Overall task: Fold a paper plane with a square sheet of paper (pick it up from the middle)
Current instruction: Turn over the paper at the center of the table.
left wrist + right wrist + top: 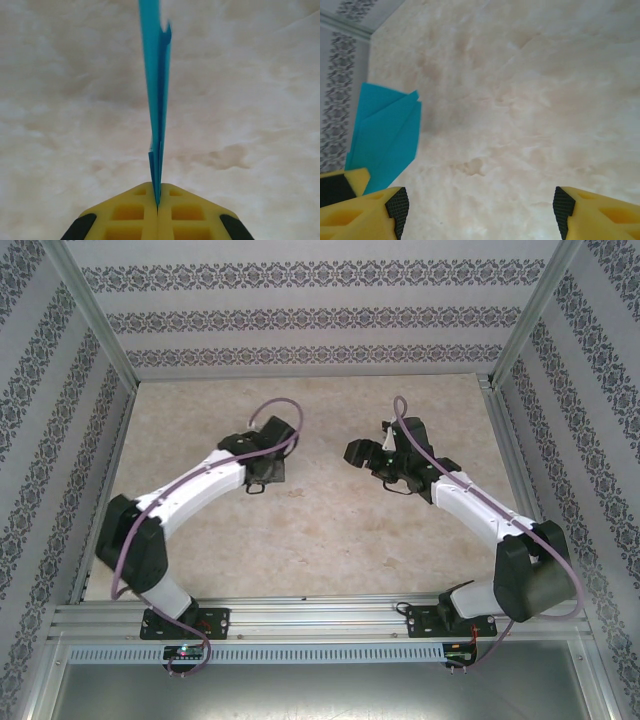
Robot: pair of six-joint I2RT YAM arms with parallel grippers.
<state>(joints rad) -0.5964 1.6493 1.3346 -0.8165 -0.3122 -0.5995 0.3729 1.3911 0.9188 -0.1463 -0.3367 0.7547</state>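
The teal-blue paper plane (157, 100) is a narrow, layered fold seen edge-on, rising from between the yellow fingers of my left gripper (158, 202), which is shut on its lower edge. In the right wrist view the same paper plane (385, 140) shows its flat creased side at the left, above a yellow finger (342, 182) of the left gripper. My right gripper (480, 210) is open, to the right of the paper and apart from it, with bare table between its pads. From above, the left gripper (268, 472) and right gripper (365, 452) face each other mid-table.
The beige marbled table (320, 540) is enclosed by patterned walls (300, 315) at the back and both sides. An aluminium rail (320, 620) carrying both arm bases runs along the near edge.
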